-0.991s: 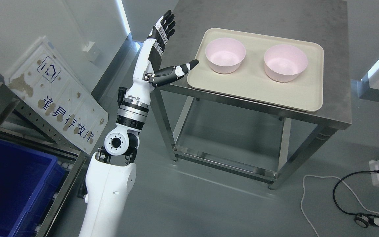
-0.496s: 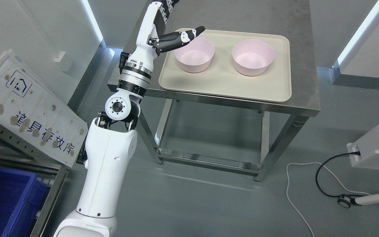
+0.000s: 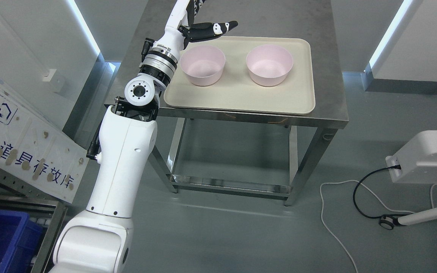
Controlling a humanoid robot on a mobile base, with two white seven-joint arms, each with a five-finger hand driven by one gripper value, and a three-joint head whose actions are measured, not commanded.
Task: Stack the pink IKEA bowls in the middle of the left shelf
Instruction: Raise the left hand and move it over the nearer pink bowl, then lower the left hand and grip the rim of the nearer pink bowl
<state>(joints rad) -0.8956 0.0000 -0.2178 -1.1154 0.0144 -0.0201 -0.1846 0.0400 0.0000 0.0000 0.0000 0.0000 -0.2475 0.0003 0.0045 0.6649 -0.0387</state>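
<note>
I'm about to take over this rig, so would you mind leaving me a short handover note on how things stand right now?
Left hand: raised above the far left corner of the tray, thumb out, holding nothing; most of its fingers are cut off by the top edge.
Right hand: not in view.
Things: both pink bowls sit upright and apart on the beige tray on the steel table, the left bowl nearest the hand, the right bowl beside it.
Done: nothing grasped or stacked.
Left: pick up a bowl, nest the two, place the stack on the shelf, which is not visible here.

White board (image 3: 25,140), house logo, Chinese characters "道具存放库"
</note>
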